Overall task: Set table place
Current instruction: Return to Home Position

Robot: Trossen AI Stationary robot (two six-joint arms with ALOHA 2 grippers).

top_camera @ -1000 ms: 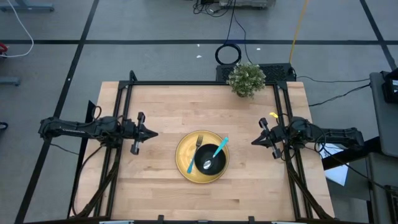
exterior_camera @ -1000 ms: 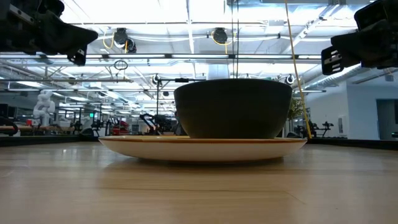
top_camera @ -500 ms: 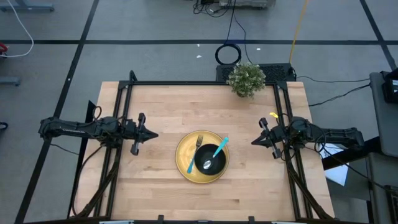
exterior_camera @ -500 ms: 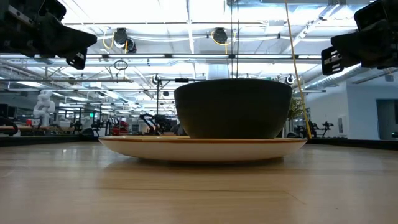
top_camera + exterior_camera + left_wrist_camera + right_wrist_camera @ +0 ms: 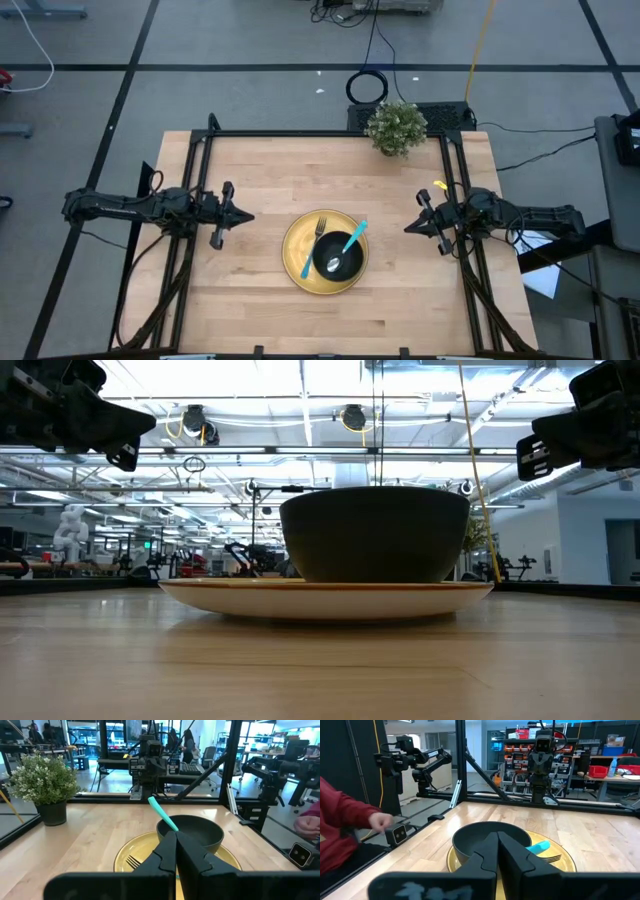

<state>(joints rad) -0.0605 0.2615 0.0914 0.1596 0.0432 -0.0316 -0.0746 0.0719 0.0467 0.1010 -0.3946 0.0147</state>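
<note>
Butcher-block counter (image 5: pixel 300 670), light wood, black rails along the edges; near strip bare in the low view.

Task's thing: plate (image 5: pixel 325 592), round, flat, yellow, low rim. Location: flat on the counter about midway across, a little toward the near edge, between the two hands and well apart from both. It is wider than what it carries, so a yellow ring shows all round.

On the plate: bowl (image 5: pixel 375 535), small, round, matt black, upright, seated slightly right of the plate's middle. Fork (image 5: pixel 313 248), blue-green handle, metal tines toward the far side, lying on the plate just beside the bowl on its left. Spoon (image 5: pixel 357 234), same blue-green handle, head down in the bowl, handle leaning out over the far-right rim.

Left hand (image 5: pixel 248 214), near the counter's left rail, raised clear of the wood, fingers pressed together, holding nothing. Right hand (image 5: pixel 407 228), near the right rail, likewise raised, fingers together, empty. Both point inward toward the plate.

Change over the last second: none to the plate, bowl or cutlery. Both arms sit where they were, the left showing at most a slight settle in the low view. Judgement: the arms are parked or all but parked, the setting reads as complete, and no further move looks needed.

Far edge: potted plant (image 5: pixel 396 127), small, green, upright, well apart from the plate. Beyond the counter: a person's red sleeve (image 5: pixel 342 827), seen in the right wrist view
</note>
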